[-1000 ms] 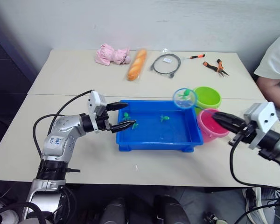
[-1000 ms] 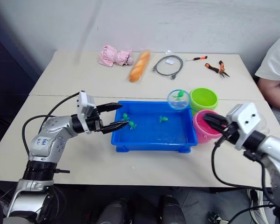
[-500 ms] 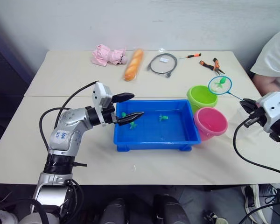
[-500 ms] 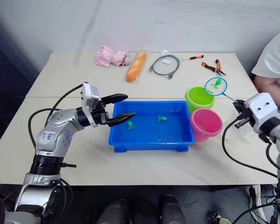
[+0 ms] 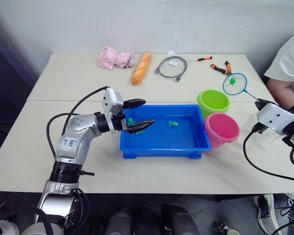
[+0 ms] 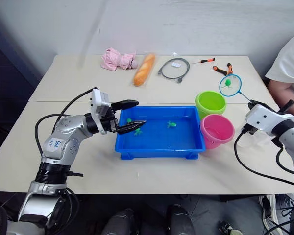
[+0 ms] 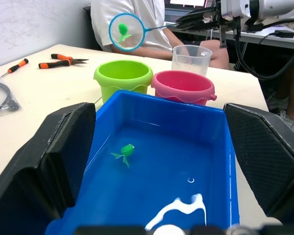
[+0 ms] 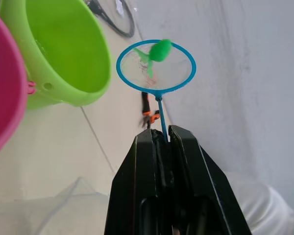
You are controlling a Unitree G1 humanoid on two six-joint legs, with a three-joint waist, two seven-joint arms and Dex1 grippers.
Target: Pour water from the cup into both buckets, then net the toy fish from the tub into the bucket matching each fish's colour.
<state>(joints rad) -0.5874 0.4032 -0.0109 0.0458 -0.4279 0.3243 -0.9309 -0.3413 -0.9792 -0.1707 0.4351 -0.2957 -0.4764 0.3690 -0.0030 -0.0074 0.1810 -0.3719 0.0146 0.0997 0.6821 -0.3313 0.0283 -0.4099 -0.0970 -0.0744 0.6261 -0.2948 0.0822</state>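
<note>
From the head views, the blue tub (image 5: 164, 134) sits in the middle of the pale table (image 5: 63, 78), and it is a shiny flat plastic tray with a raised rim so the water stays in. Little green toy fish (image 5: 173, 123) lie in it. The lime green bucket (image 5: 213, 102) and the pink bucket (image 5: 222, 128) stand right beside the tub's right end, touching each other, so a fish has only a short trip. The right gripper (image 6: 255, 104) holds the net (image 5: 234, 83) up in the air past the green bucket, with a green fish (image 6: 228, 82) in its mesh; I think it is being carried to the bucket of the same colour. The left gripper (image 5: 139, 114) hangs over the tub's left end with its two black fingers spread apart and nothing in them, maybe just waiting. In the left wrist view, the tub's water looks smooth and bright, one green fish (image 7: 125, 151) rests on the bottom, and the clear cup (image 7: 191, 58) stands behind the pink bucket (image 7: 183, 86), see-through and round. In the right wrist view, the two black fingers (image 8: 142, 186) are squeezed tight on the net's thin handle (image 8: 162, 122), and the round blue hoop (image 8: 156, 67) holds the fish next to the smooth green bucket (image 8: 63, 54).
</note>
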